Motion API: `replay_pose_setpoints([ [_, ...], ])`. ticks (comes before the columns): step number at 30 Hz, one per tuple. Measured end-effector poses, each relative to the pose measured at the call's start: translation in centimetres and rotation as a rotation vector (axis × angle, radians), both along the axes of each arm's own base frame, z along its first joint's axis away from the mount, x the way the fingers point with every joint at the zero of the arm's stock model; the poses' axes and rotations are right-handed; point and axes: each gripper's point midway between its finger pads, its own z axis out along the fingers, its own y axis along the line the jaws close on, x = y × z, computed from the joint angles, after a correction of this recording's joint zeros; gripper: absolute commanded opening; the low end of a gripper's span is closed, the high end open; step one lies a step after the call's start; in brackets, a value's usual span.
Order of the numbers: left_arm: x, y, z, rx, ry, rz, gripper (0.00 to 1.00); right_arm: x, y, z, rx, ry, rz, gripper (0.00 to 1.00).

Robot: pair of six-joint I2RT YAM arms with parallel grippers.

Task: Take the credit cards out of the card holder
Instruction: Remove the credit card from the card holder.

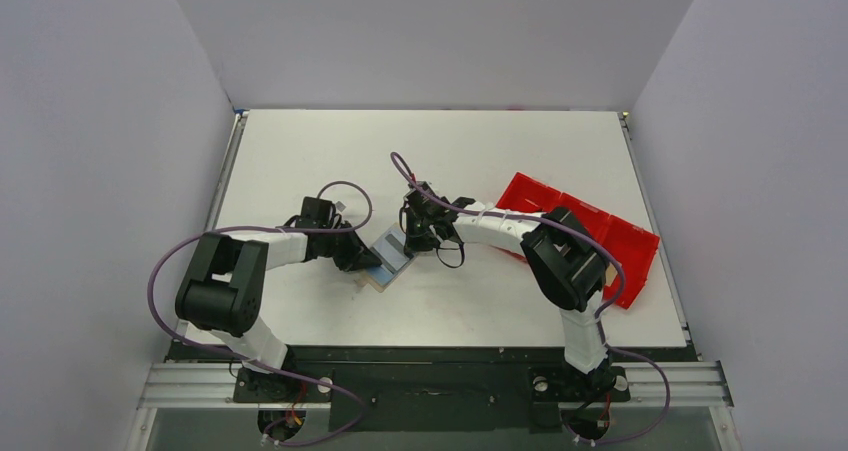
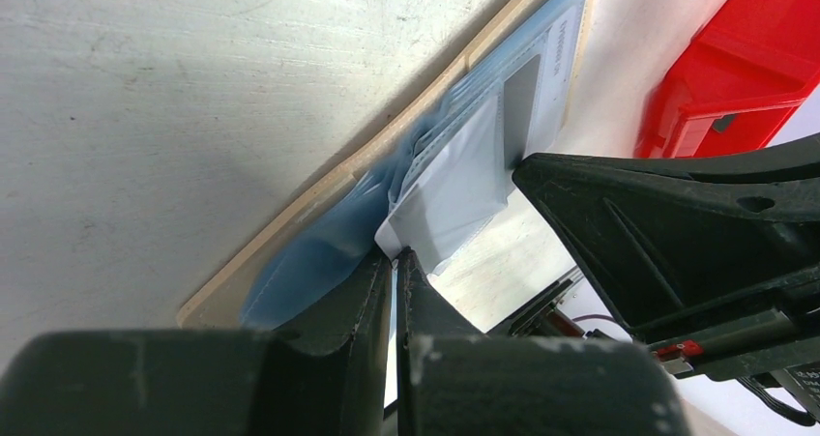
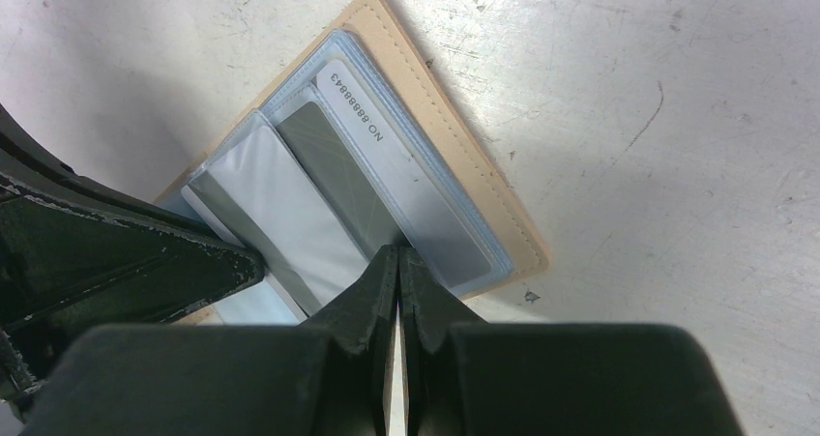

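Note:
The tan card holder (image 1: 379, 283) (image 3: 464, 156) lies open on the white table between both arms. A grey credit card (image 3: 387, 156) printed with a number lies in its clear blue sleeves. My right gripper (image 3: 398, 252) (image 1: 415, 243) is shut, its tips meeting on that card's near end. Beside it is a pale leaf (image 3: 280, 204) (image 2: 454, 185); I cannot tell whether it is a card or a sleeve. My left gripper (image 2: 395, 254) (image 1: 368, 261) is shut on that leaf's corner at the holder's left end. The holder's tan edge (image 2: 319, 199) runs behind it.
A red compartment tray (image 1: 620, 241) (image 2: 735, 69) stands to the right, under the right arm's elbow. The two grippers are close together over the holder; the right gripper's dark finger (image 2: 658, 223) fills the left wrist view's right side. Grey walls enclose the table.

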Motion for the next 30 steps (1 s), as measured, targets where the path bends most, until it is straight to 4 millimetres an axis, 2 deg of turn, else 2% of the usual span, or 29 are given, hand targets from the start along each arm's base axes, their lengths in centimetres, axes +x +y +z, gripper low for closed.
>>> replay_pose_setpoints([
  [22, -0.8, 1.9, 0.0, 0.108, 0.015, 0.031, 0.01, 0.5, 0.0, -0.1, -0.006, -0.021, -0.005, 0.00],
  [30, -0.8, 1.9, 0.0, 0.099, 0.013, 0.034, 0.03, 0.5, 0.0, -0.2, -0.007, -0.022, -0.002, 0.00],
])
